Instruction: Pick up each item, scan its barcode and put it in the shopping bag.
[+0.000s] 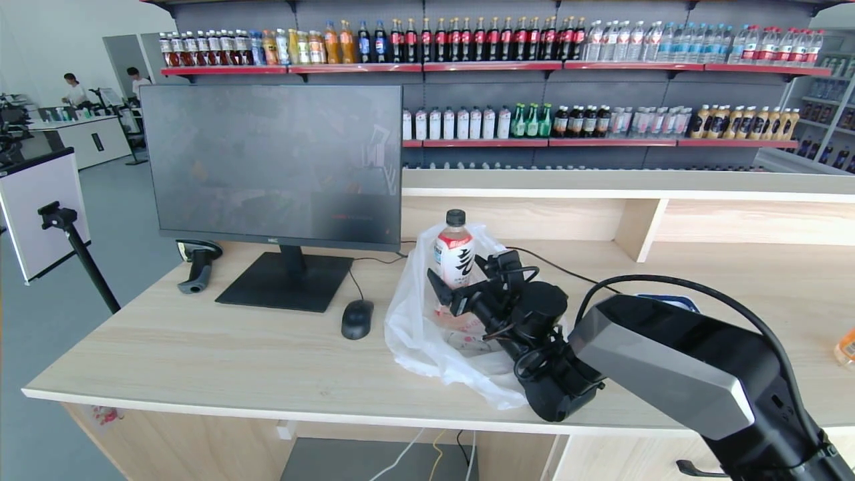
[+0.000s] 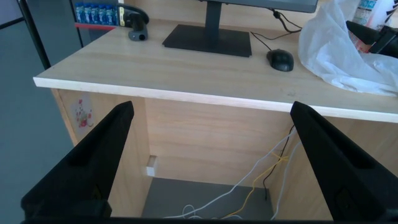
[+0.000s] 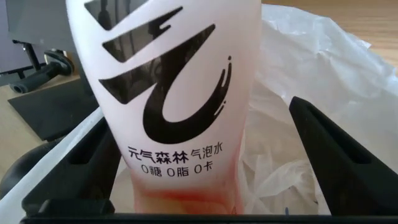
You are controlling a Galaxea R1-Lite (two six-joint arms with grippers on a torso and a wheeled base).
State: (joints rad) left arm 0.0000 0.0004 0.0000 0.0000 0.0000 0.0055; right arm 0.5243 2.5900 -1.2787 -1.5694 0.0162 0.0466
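Note:
A white bottle [image 1: 454,257] with a black cap and pink base stands upright inside the white plastic shopping bag [image 1: 414,327] on the wooden counter. My right gripper [image 1: 471,277] is open around the bottle's lower body; in the right wrist view the bottle [image 3: 180,93] lies against one finger, with a gap to the other finger [image 3: 329,143]. Crumpled bag plastic [image 3: 323,112] sits behind it. My left gripper [image 2: 212,109] hangs open and empty in front of the counter, below its front edge, with the bag [image 2: 336,50] far off.
A monitor [image 1: 274,167], a mouse [image 1: 357,318] and a handheld barcode scanner [image 1: 196,264] stand left of the bag. A blue-and-white item [image 1: 668,300] peeks out behind my right arm, and an orange item [image 1: 847,347] lies at the right edge. Drink shelves fill the back.

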